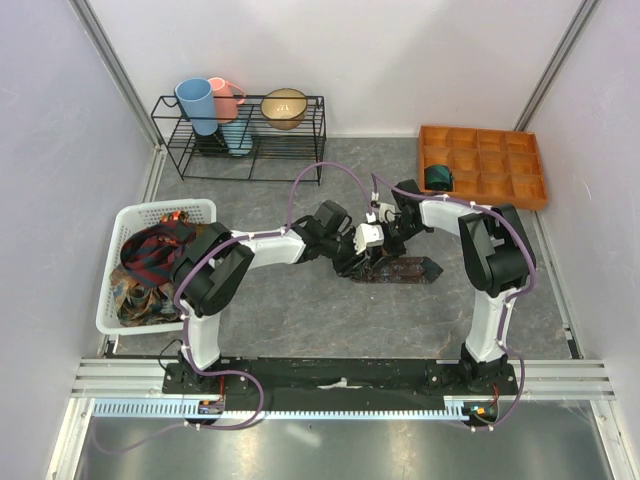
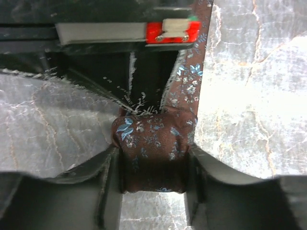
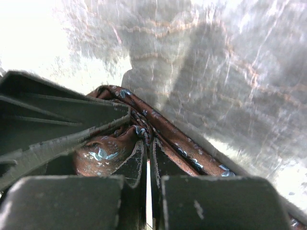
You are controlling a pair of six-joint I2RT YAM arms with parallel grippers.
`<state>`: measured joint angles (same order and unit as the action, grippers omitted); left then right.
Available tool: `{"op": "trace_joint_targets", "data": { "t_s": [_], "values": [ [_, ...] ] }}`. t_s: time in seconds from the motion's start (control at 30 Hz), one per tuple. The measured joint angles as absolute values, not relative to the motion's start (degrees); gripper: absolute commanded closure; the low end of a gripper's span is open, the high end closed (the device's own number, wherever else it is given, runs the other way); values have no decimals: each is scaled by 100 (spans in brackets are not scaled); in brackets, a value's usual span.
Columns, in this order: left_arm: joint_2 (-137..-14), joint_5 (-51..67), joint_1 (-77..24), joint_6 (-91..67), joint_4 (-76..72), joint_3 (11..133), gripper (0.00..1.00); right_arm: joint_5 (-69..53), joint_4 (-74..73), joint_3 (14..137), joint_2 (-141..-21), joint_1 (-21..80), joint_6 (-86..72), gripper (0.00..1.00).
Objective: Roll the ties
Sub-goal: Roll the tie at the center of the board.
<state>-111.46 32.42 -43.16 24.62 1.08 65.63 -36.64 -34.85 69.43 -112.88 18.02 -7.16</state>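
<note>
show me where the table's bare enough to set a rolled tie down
Widest bare table: the front strip between the two arm bases, below the maroon tie. Smaller patch at the back between wire rack and orange tray. Crowded: the centre, where left gripper and right gripper meet on the tie; the white basket is full.

Partly rolled maroon floral tie (image 2: 153, 148), mid-table

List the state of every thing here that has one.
maroon tie, partly rolled, tail unrolled
left tool, closed on the roll
right tool, shut, pinching the tie's cloth
teal tie, rolled, in an orange tray compartment
ties in white basket, unrolled, heaped
</note>
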Motion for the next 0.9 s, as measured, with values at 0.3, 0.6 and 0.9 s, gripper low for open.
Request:
{"op": "trace_joint_targets", "data": {
  "t_s": [0.3,0.6,0.9],
  "values": [
    [-11034,3026,-4082,2366,-279,6292,85,-3662,-3603,7688,-11749,1896,-692,85],
    [-10888,2958,-4073,2497,-259,6123,95,-3918,-3682,7415,-11502,1441,-670,63],
    [-10888,2875,-4093,2818,156,6309,96,-4165,-3686,6866,-11292,1079,-849,63]
  ]
}}
